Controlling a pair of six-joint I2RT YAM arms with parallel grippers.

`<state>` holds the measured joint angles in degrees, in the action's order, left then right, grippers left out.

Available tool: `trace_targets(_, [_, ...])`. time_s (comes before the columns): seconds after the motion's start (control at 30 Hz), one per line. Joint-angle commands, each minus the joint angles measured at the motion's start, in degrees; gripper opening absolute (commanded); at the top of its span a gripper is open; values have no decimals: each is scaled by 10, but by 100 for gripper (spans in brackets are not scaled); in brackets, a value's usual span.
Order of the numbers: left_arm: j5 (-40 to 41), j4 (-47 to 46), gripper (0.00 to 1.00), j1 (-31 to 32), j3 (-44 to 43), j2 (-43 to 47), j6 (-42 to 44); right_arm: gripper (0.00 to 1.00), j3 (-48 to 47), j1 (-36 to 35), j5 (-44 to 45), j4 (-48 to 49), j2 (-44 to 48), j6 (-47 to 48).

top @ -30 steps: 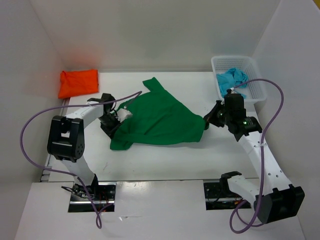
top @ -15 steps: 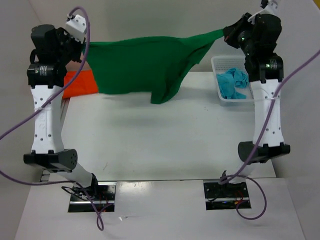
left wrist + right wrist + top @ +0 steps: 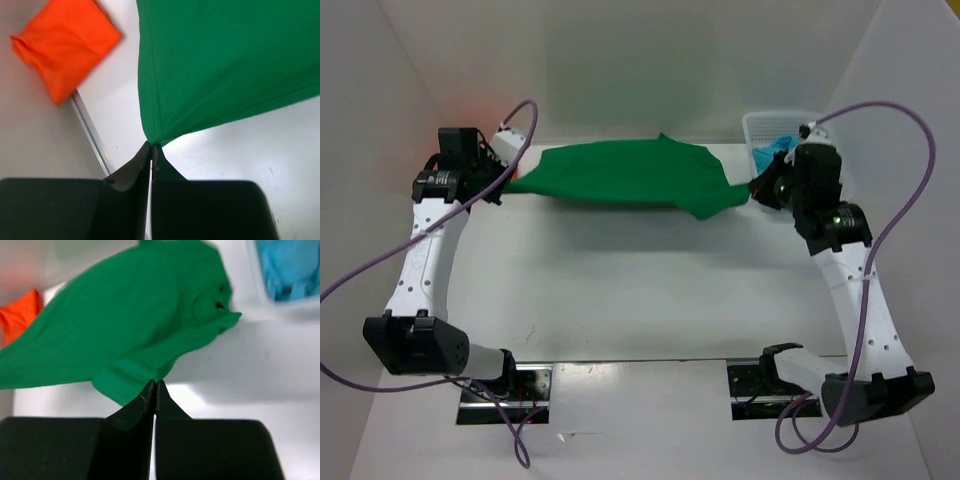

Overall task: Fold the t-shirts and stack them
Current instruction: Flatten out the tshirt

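Green t-shirt (image 3: 620, 175) hangs stretched across the far side of the table (image 3: 640, 290). The left gripper (image 3: 151, 149) is clamped on its left corner, the right gripper (image 3: 154, 386) on its right edge. An orange t-shirt (image 3: 65, 42) lies far left; a blue t-shirt (image 3: 287, 265), blurred, seemingly sits in the basket (image 3: 767, 122).

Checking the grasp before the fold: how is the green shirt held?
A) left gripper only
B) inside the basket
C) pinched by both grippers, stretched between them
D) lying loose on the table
C: the green shirt hangs between the left gripper and right gripper, each shut on an edge.
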<state>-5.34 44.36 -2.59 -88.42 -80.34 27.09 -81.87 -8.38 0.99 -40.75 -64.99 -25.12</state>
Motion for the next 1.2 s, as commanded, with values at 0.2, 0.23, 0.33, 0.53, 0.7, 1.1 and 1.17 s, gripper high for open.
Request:
trace_targets(0.2, [37,29,0,-3,69,119,-10,0,99,-1,-11,-23,132,-47])
trace_targets(0.23, [46,29,0,-3,37,119,-16,0,65,-1,-2,-35,123,-37])
trace_targets(0.33, [67,43,0,-9,-71,131,-13,0,-58,-1,34,-78,87,-2])
trace_targets(0.53, [72,86,0,-9,-20,180,-2,0,-5,-8,-9,-86,123,-28])
trace_targets(0.7, [28,45,0,-9,76,135,-8,0,102,-8,-84,5,63,-41])
trace_targets(1.1, [24,-58,0,-9,-360,-96,-94,0,-543,3,25,2,-291,29])
trace_targets(1.17, [4,-52,0,-9,-360,-84,-94,0,-538,3,54,-6,-272,42])
